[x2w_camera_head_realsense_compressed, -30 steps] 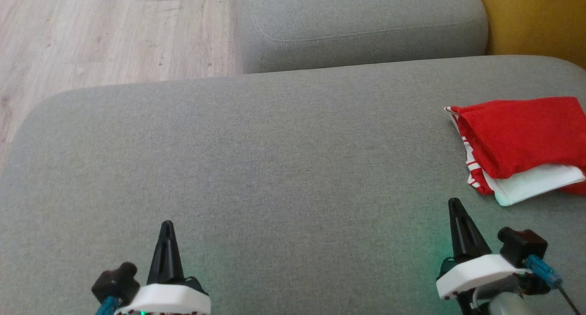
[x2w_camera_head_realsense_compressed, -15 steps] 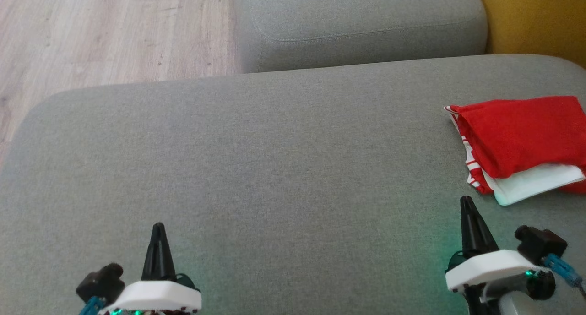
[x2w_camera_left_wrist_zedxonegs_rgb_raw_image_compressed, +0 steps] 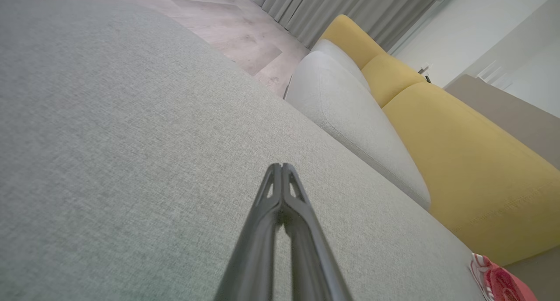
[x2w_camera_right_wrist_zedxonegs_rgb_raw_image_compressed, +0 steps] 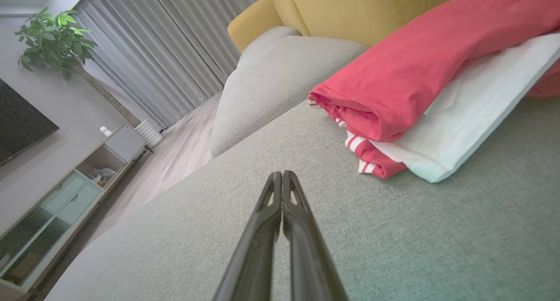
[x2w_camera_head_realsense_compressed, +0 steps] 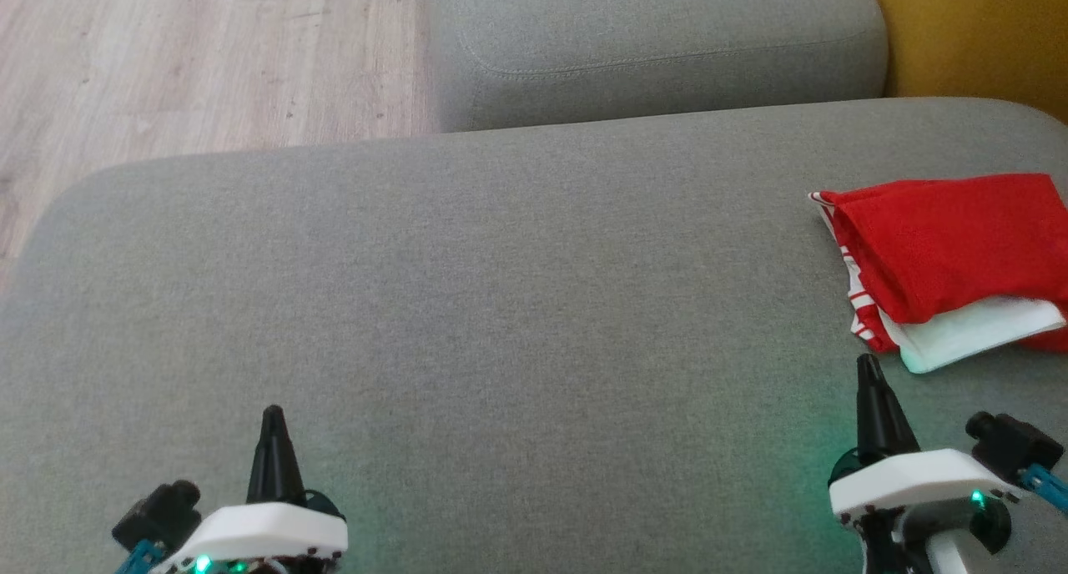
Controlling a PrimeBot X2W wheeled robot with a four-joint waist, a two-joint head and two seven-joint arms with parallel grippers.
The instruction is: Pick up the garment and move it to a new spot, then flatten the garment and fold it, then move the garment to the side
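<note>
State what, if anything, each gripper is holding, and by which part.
Nothing is held. The left gripper and right gripper are both shut and empty; the folded garment lies on the sofa, apart from both.

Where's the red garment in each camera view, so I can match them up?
Head view: red garment at the right edge, mid-height.
Left wrist view: red garment in the bottom right corner.
Right wrist view: red garment at the upper right.
Shared landmark: the yellow cushion behind it.
</note>
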